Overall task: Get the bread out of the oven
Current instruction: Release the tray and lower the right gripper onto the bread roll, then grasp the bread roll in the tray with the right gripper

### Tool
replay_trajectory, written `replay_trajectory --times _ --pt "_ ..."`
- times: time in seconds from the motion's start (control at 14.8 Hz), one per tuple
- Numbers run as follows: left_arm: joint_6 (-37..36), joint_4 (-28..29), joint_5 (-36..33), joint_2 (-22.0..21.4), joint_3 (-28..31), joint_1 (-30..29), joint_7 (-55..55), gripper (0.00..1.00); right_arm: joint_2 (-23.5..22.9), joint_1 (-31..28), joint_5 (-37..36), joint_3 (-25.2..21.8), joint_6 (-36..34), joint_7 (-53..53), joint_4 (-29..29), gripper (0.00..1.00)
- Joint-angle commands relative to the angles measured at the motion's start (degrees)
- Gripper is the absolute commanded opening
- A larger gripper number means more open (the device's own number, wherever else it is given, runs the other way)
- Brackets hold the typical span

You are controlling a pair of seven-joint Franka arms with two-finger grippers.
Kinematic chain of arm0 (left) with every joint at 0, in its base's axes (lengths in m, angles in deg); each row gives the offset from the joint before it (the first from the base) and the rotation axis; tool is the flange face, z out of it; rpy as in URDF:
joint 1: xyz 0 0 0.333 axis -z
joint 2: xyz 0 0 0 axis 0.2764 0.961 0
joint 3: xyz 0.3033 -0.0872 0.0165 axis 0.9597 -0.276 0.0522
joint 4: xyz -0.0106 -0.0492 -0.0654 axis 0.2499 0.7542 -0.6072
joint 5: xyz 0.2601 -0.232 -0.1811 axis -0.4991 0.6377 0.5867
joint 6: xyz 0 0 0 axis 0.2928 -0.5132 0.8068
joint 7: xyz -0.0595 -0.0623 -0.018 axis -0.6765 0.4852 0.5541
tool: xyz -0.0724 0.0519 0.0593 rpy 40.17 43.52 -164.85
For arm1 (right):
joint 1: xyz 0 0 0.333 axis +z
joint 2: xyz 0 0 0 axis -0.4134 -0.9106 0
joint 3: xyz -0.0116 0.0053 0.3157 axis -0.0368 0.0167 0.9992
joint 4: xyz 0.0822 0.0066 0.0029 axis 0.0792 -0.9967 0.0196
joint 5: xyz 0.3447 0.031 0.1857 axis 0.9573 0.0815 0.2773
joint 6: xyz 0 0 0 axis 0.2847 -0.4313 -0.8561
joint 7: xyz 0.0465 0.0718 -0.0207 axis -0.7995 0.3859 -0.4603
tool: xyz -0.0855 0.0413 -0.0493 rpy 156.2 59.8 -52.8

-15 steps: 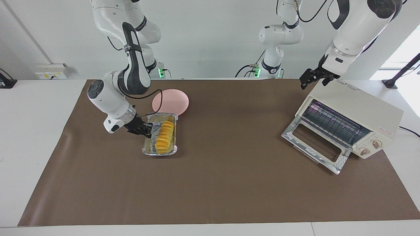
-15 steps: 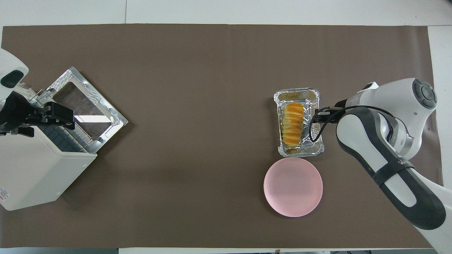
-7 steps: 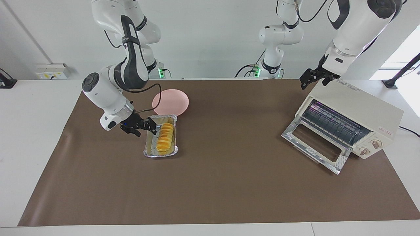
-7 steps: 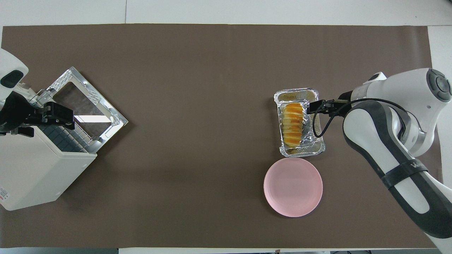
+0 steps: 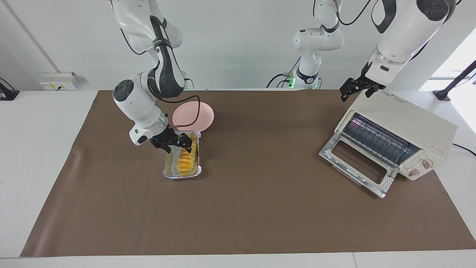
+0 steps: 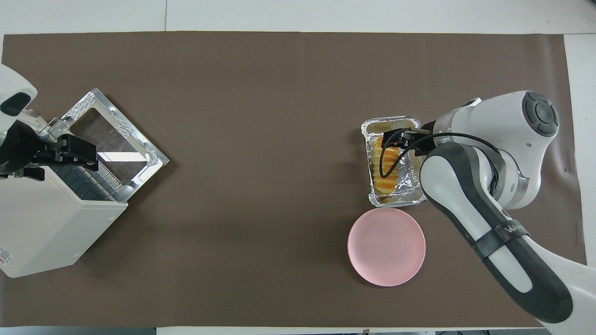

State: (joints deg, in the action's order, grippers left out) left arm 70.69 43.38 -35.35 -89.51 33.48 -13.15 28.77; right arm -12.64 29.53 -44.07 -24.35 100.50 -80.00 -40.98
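The bread [image 5: 185, 160] [image 6: 390, 174], a golden ridged loaf, lies in a silver foil tray [image 5: 169, 169] [image 6: 409, 199] on the brown mat beside a pink plate. My right gripper [image 5: 182, 144] [image 6: 396, 139] hovers open just over the loaf's end farther from the plate, holding nothing. The cream oven [image 5: 405, 124] [image 6: 42, 232] stands at the left arm's end of the table with its glass door [image 5: 355, 165] [image 6: 114, 132] dropped open and its wire rack bare. My left gripper [image 5: 355, 90] [image 6: 88, 153] waits open above the oven's top edge.
The pink plate [image 5: 193, 114] [image 6: 386, 246] sits against the tray, nearer to the robots. A brown mat [image 5: 260, 208] covers most of the white table.
My right gripper opened off the foil tray's rim, rose and swung over the bread. The tray, the oven and the left arm stayed where they were.
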Motion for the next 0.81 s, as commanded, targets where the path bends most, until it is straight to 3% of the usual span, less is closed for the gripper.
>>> replay_trajectory --times 0.0,0.4,0.54,0.67,0.74 --pt "0.56 0.62 0.51 -0.84 0.01 -0.34 0.04 1.00 -2.24 0.42 -1.12 0.03 2.50 1.09 -0.33 0.98" --pt "0.56 0.62 0.51 -0.84 0.01 -0.34 0.13 1.00 -3.82 2.45 -1.03 0.03 4.17 4.34 -1.47 0.90" --pt "0.56 0.53 0.51 -0.84 0.01 -0.34 0.13 1.00 -3.82 2.45 -1.03 0.03 4.26 4.26 -2.35 0.73" --pt "0.56 0.53 0.51 -0.84 0.01 -0.34 0.13 1.00 -3.39 2.54 -1.03 0.03 4.43 4.08 -4.19 0.67" --pt "0.56 0.62 0.51 -0.84 0.01 -0.34 0.04 1.00 -3.30 2.54 -1.03 0.03 4.43 3.91 -4.46 0.58"
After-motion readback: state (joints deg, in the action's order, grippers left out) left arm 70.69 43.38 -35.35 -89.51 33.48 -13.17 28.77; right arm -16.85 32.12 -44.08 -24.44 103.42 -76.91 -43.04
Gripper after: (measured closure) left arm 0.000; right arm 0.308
